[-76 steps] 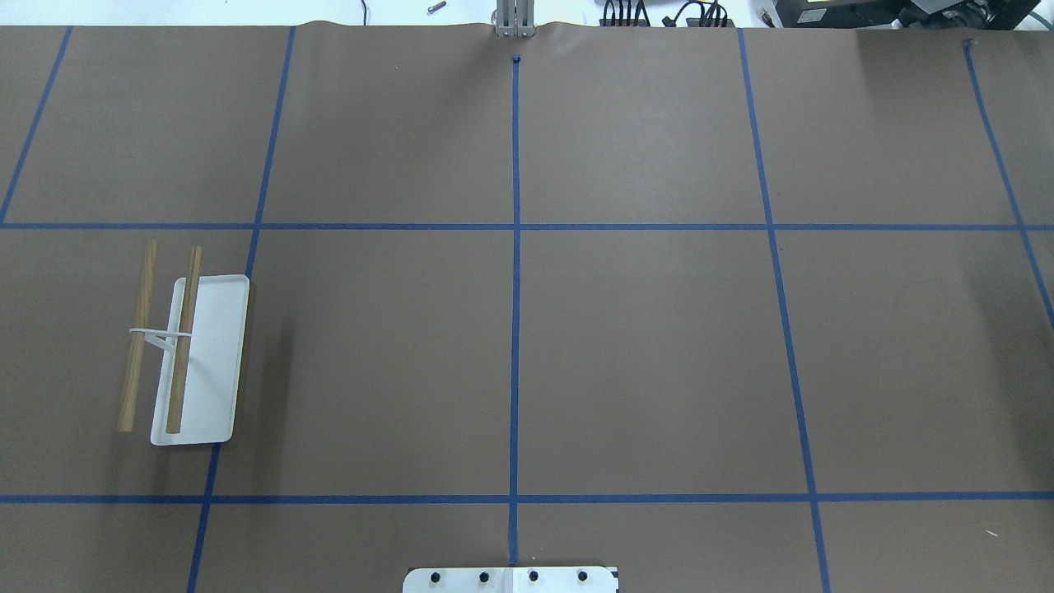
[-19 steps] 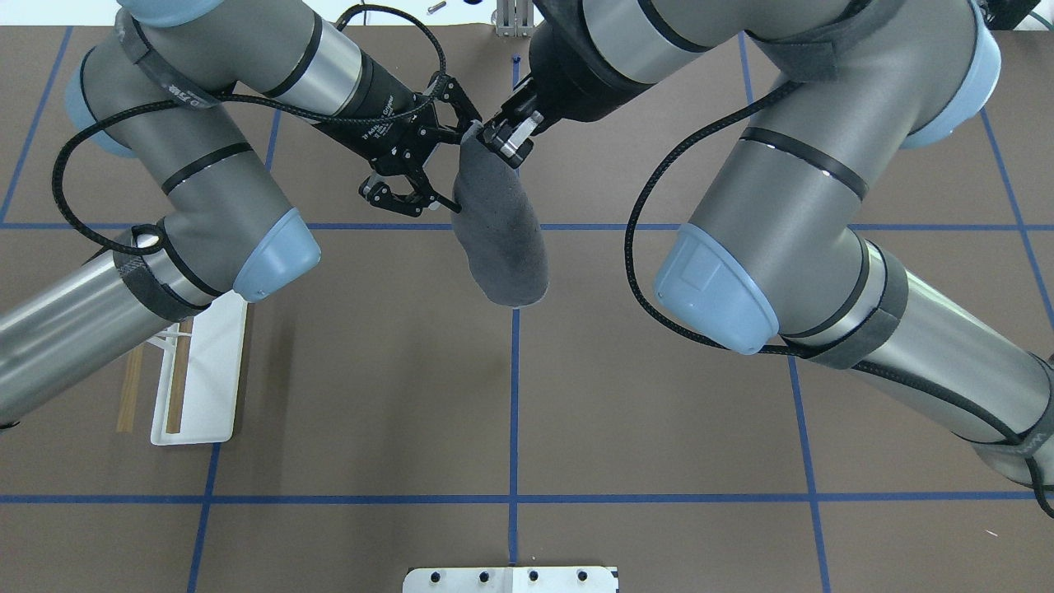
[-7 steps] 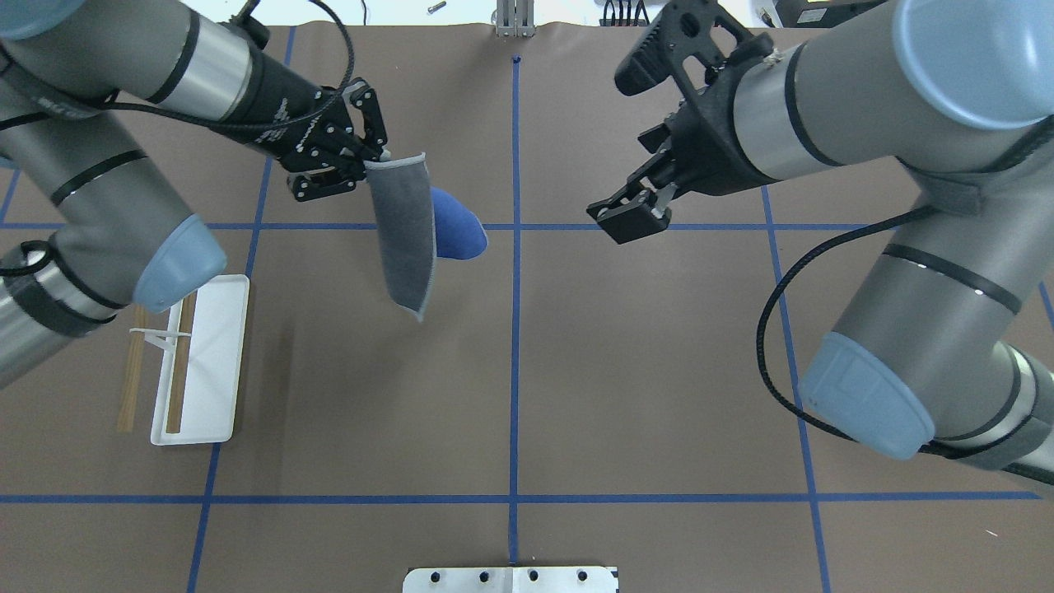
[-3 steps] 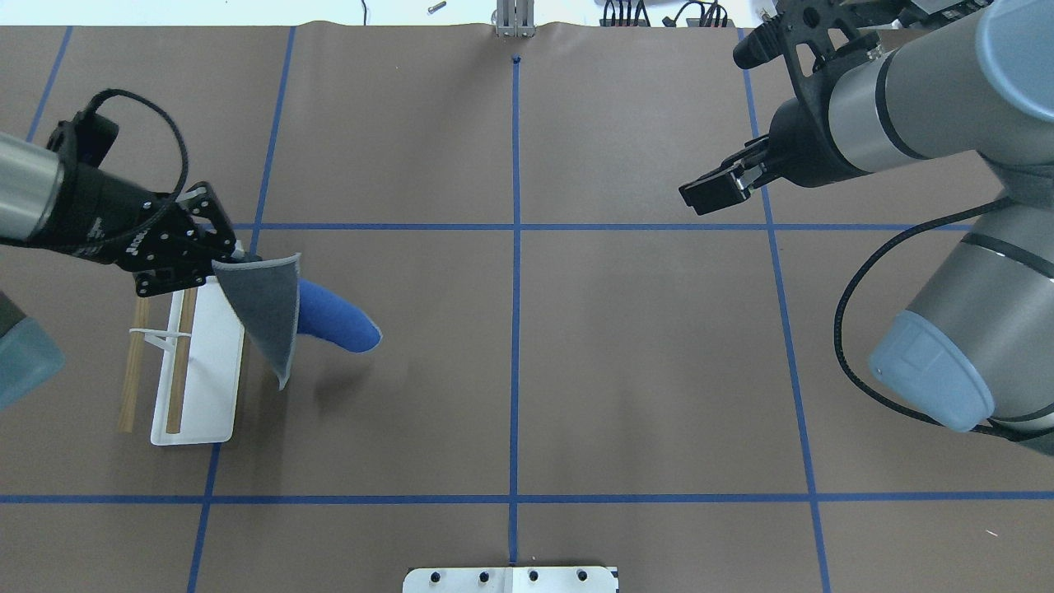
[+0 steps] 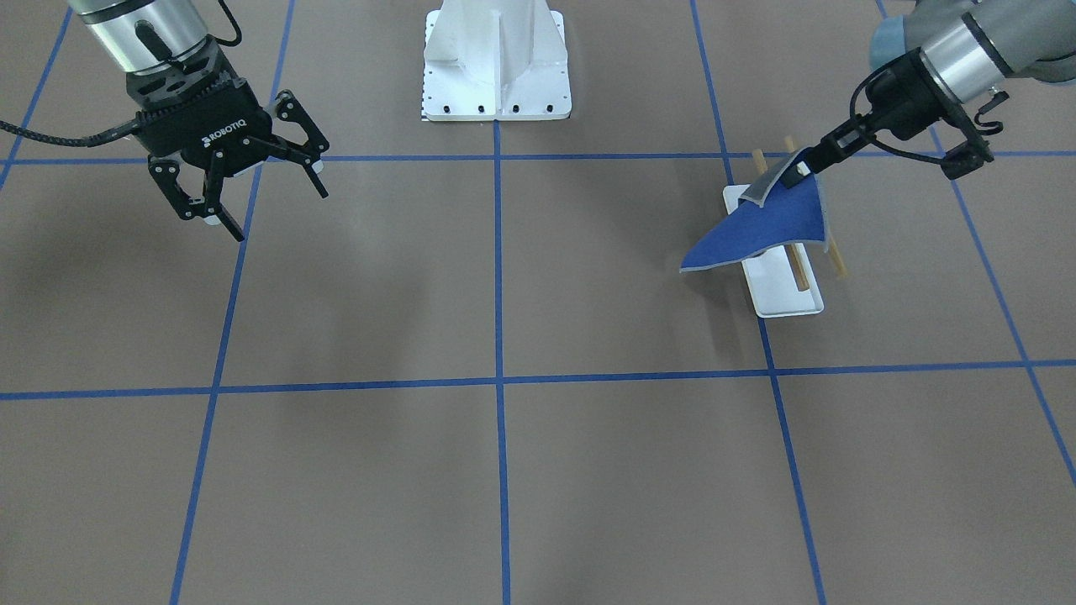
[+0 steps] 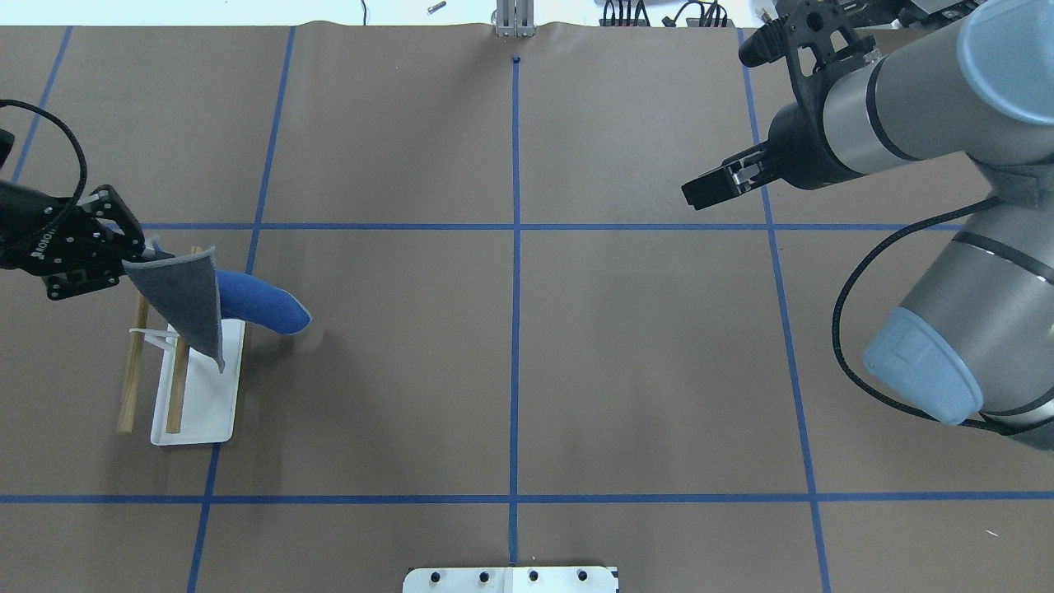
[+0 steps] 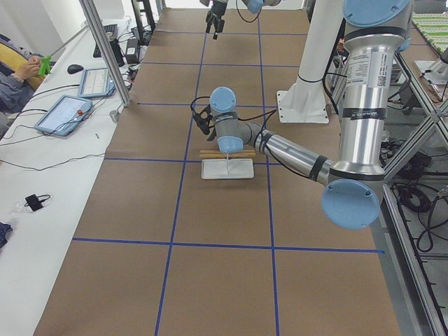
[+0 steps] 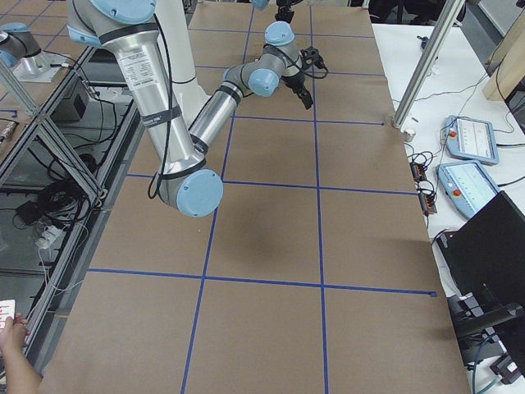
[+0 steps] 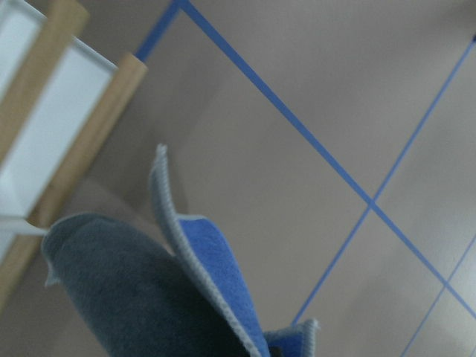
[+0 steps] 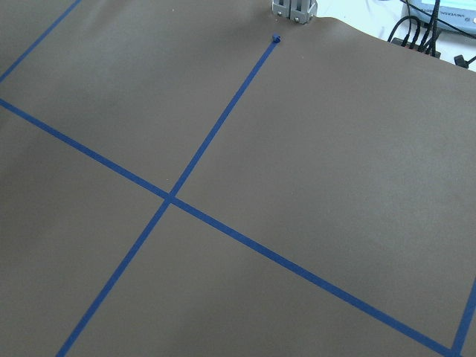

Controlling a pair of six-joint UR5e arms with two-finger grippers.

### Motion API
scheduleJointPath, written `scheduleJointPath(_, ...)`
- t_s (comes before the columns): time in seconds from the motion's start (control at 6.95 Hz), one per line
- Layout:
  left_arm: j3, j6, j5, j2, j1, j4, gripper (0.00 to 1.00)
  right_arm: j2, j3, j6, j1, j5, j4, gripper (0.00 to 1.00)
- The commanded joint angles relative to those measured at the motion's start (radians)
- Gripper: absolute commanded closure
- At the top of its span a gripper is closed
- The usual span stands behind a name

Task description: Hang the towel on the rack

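My left gripper is shut on one edge of the towel, whose grey side faces up and whose blue side curls out to the right. In the front view the left gripper holds the towel above the rack's far end. The rack has a white base and two wooden bars. I cannot tell whether the towel touches the bars. The left wrist view shows the towel beside a bar. My right gripper is open and empty, far off.
The white bolted pedestal stands at the robot's base, also in the overhead view. Blue tape lines grid the brown table. Tablets and cables lie on the side bench. The right wrist view shows mostly bare table.
The towel passed from the right gripper to the left. The left gripper has carried it left, from the table's middle to over the rack. The right arm drew back to the right.
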Motion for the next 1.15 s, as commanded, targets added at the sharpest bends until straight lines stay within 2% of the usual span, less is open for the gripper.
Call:
scheduleJointPath(0.0, 0.030, 0.000, -0.001, 0.078, -0.068, -0.025, 1.00, 0.000, -0.009, 0.004, 0.000, 0.000, -0.001, 0.00)
scheduleJointPath(0.72, 0.122, 0.004, 0.007, 0.132, -0.113, -0.157, 1.00, -0.006, -0.013, 0.012, 0.027, 0.005, -0.007, 0.00)
scheduleJointPath(1.01, 0.125, 0.004, 0.004, 0.152, -0.142, -0.194, 1.00, -0.023, -0.033, 0.010, 0.034, 0.003, -0.004, 0.00)
